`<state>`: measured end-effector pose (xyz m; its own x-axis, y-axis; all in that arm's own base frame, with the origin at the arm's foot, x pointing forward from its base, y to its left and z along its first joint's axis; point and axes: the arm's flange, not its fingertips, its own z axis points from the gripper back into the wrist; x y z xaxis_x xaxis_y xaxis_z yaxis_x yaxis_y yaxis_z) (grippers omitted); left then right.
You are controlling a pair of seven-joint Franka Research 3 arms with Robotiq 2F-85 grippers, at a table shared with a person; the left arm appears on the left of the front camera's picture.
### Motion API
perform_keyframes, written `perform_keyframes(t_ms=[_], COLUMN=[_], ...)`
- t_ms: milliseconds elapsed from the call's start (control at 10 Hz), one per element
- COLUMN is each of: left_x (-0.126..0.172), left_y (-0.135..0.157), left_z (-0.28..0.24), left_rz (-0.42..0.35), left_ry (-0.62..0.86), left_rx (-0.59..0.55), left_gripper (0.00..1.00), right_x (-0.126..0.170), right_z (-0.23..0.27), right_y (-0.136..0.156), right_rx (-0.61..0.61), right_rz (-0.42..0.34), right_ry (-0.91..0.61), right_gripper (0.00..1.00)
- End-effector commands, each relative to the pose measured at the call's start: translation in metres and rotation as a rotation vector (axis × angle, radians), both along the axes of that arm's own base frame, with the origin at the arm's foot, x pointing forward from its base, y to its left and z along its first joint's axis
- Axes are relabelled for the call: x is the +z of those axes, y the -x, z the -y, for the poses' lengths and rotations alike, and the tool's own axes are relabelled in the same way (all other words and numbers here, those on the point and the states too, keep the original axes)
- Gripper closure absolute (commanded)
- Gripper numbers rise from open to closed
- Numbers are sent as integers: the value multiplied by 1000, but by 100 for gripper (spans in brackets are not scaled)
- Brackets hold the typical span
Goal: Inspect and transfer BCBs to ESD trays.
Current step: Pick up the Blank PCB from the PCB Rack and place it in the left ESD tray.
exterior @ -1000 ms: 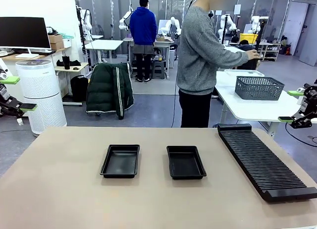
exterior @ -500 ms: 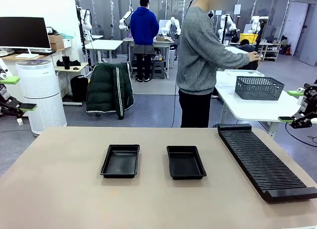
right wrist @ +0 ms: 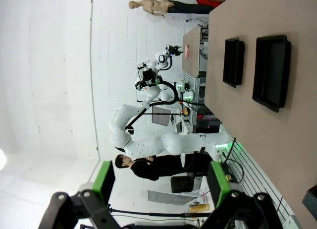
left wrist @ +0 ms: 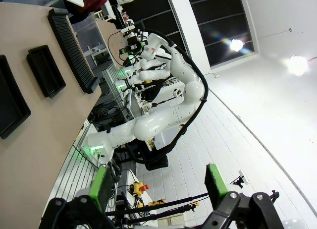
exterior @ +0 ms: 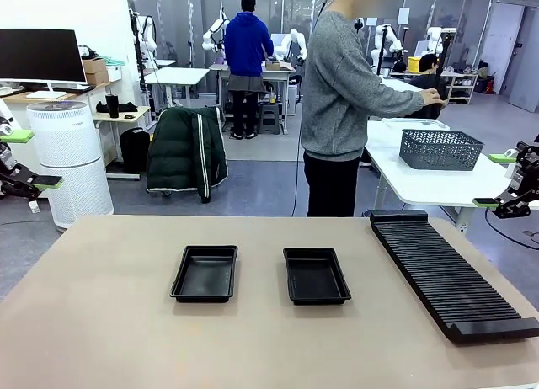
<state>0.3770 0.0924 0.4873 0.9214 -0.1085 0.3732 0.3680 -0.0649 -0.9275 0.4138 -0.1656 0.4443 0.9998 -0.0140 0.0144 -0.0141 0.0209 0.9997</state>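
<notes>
Left ESD tray (exterior: 205,274), right ESD tray (exterior: 316,275), black and shallow (rims raised), apart, mid table (exterior: 101,322), floors bare

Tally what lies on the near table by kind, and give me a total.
ESD trays: 2
black slotted rack: 1
Total: 3

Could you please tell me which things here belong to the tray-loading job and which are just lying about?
Job: left shallow black rectangular plastic tray; right identical tray; long black ribbed slotted rack.
Lying about: grey mesh basket on the white side table; dark green jacket.
</notes>
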Motion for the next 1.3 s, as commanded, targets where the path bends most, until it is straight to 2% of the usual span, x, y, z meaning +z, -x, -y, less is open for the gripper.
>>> perform_keyframes(t_ms=[0, 1200], left_x=[1, 1], left_y=[0, 0], left_z=[0, 0], left_rz=[2, 2], left_ry=[0, 0], left_rx=[1, 1], left_gripper=[0, 0], right_x=[0, 0], right_z=[0, 0], right_y=[0, 0], right_rx=[-1, -1], right_rz=[1, 1], right_ry=[1, 1], right_gripper=[0, 0])
